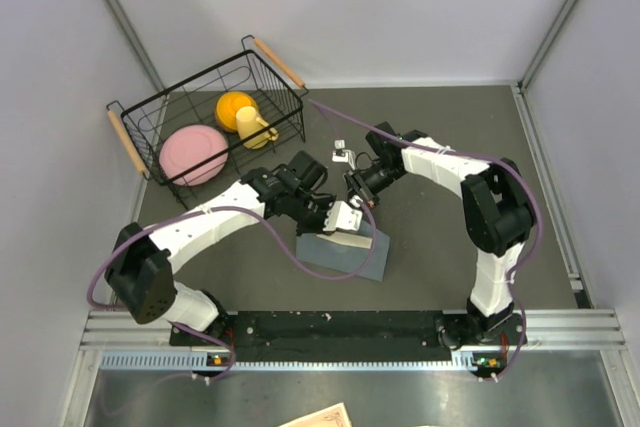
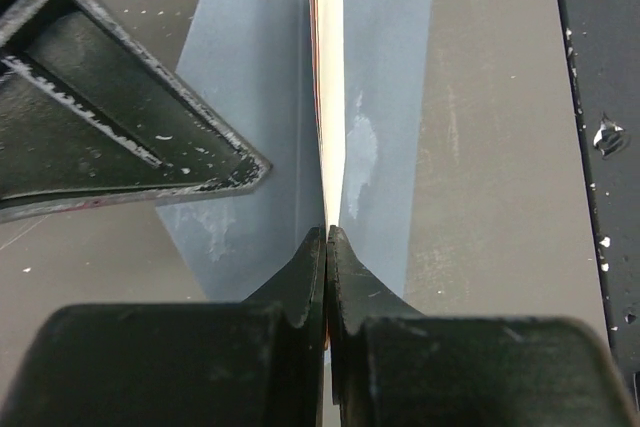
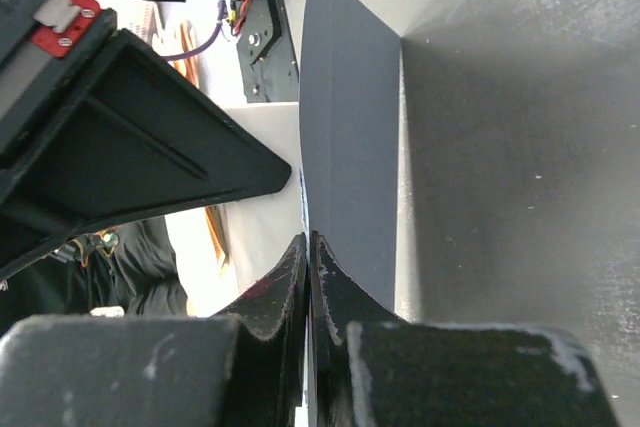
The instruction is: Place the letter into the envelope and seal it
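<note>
Now | letter pinched in left claw | envelope pinched in right claw

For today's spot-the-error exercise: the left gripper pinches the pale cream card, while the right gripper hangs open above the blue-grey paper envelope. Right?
Not quite. The right gripper is shut, pinching an edge of the blue-grey paper envelope, as the right wrist view shows. The left gripper does pinch the pale cream card.

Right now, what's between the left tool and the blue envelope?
The cream letter: the left tool pinches its near edge, and it stretches ahead with blue paper of the envelope on both sides. The left wrist view shows this.
</note>
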Robot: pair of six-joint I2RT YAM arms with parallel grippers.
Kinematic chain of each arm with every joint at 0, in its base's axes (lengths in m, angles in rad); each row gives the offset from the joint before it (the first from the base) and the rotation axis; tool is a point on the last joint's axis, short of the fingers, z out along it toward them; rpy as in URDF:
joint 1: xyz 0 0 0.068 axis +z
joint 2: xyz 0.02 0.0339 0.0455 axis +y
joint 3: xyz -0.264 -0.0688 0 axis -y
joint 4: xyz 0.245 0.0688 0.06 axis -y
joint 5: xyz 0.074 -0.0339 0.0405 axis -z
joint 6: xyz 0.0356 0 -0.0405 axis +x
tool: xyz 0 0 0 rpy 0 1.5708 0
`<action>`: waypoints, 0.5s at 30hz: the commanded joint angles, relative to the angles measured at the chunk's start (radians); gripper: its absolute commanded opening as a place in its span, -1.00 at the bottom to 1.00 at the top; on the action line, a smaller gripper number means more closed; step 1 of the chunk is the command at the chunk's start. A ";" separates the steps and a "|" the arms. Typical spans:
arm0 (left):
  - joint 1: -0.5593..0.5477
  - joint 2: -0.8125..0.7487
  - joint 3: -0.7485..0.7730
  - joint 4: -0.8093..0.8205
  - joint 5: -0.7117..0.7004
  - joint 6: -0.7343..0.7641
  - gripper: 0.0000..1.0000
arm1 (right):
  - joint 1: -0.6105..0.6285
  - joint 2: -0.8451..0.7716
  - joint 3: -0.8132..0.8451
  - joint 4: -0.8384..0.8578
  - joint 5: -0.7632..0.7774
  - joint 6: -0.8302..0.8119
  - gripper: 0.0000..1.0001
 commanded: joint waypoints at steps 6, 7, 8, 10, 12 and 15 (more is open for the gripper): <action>-0.015 0.021 -0.037 0.018 0.038 -0.014 -1.00 | 0.001 -0.083 -0.004 0.017 -0.084 -0.050 -1.00; -0.017 0.023 -0.043 0.023 0.039 -0.015 -1.00 | 0.000 -0.083 -0.005 0.017 -0.084 -0.050 -1.00; -0.018 0.024 -0.044 0.026 0.036 -0.017 -1.00 | 0.000 -0.088 -0.005 0.016 -0.087 -0.051 -1.00; -0.022 0.027 -0.049 0.029 0.035 -0.017 -1.00 | 0.001 -0.089 -0.010 0.016 -0.090 -0.053 -1.00; -0.025 0.030 -0.052 0.031 0.029 -0.015 -1.00 | 0.001 -0.094 -0.013 0.017 -0.095 -0.056 -1.00; -0.025 0.034 -0.058 0.043 0.026 -0.017 -1.00 | 0.003 -0.103 -0.020 0.017 -0.104 -0.061 -1.00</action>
